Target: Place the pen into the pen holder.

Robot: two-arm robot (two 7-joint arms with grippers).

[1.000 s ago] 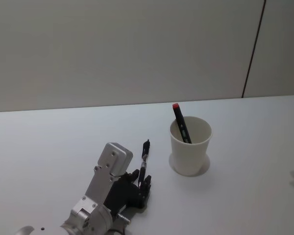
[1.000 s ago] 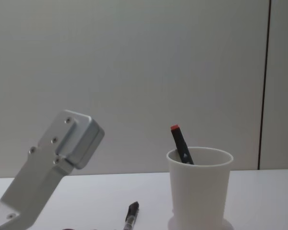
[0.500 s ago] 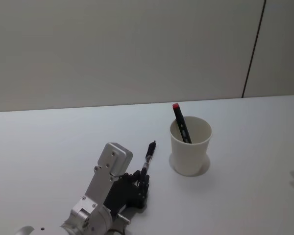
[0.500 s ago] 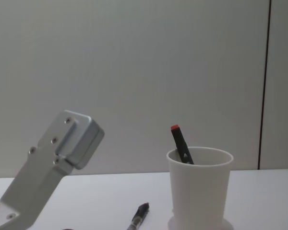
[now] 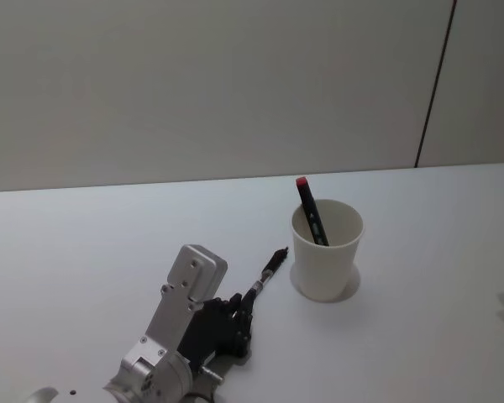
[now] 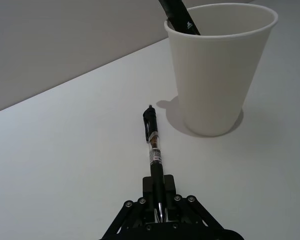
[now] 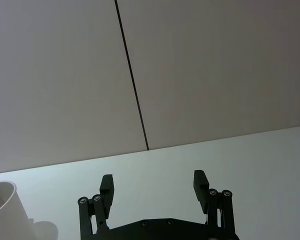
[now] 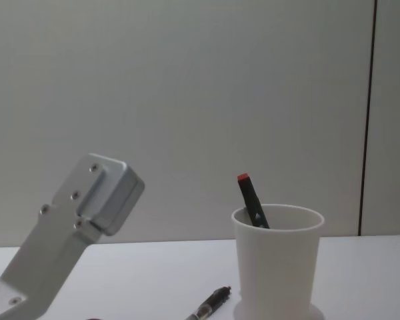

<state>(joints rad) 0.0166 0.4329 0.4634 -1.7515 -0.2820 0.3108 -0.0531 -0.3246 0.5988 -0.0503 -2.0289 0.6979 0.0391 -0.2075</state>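
One change over the last second: swung round, the black click pen (image 5: 267, 270), its free end carried from pointing straight ahead to pointing at the white paper cup (image 5: 323, 267) that serves as pen holder. Clamped at its near end by the left gripper (image 5: 242, 317), fingers pinched tight on the barrel, close to the robot's side of the white table (image 5: 420, 336). Ends now just beside the cup's base on its left, apart from it as far as the left wrist view tells. Lies nearly flat and low; cannot tell whether resting on the table or raised slightly above it. Already standing in the cup: a black marker with a red cap (image 5: 309, 211), leaning on the left of the rim, so less room on that side. Parked off to the right, well apart from the cup, the right gripper (image 7: 153, 186), fingers spread wide with nothing between them. Means, most likely, aim taken but no lift yet: pen not in the holder and well below its rim. Calls next for raising the pen and tipping it upright, then clearing the rim without nudging the light cup or knocking the marker.
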